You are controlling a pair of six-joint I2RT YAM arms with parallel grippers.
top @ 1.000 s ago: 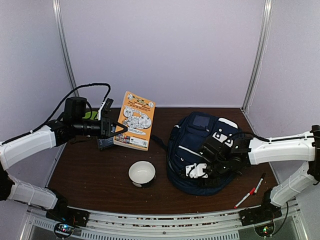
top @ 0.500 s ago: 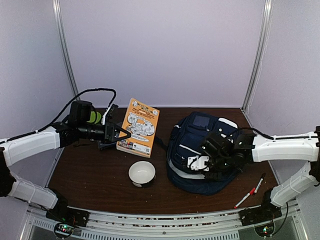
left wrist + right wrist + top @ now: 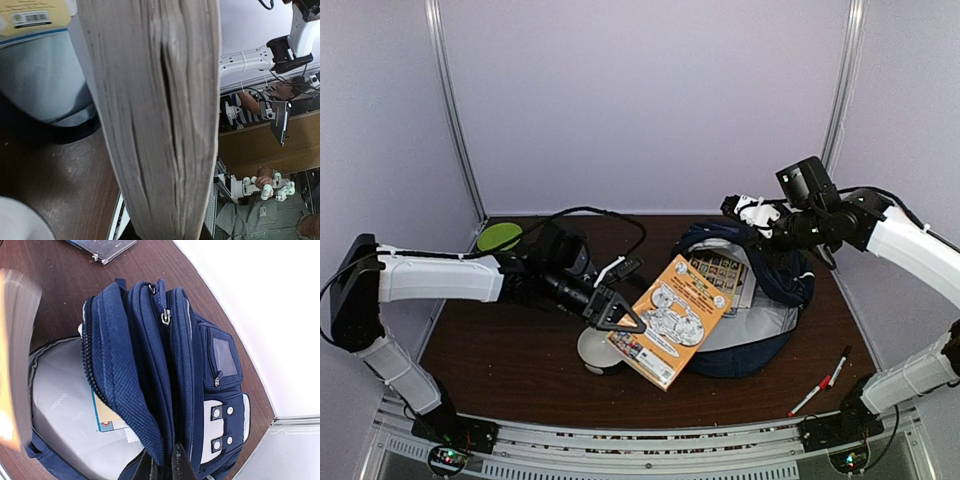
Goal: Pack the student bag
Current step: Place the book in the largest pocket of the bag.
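Two arms share the job. Left jaws are clamped on the edge of an orange paperback, holding it tilted above the worktop, with a white bowl just beneath them. To their right lies the student bag, its main compartment gaping, with a booklet inside. Right jaws pinch the bag's upper rim and hold it lifted. Fabric this soft and floppy would likely sag if released, so the stiffer zipper seam looks the best hold.
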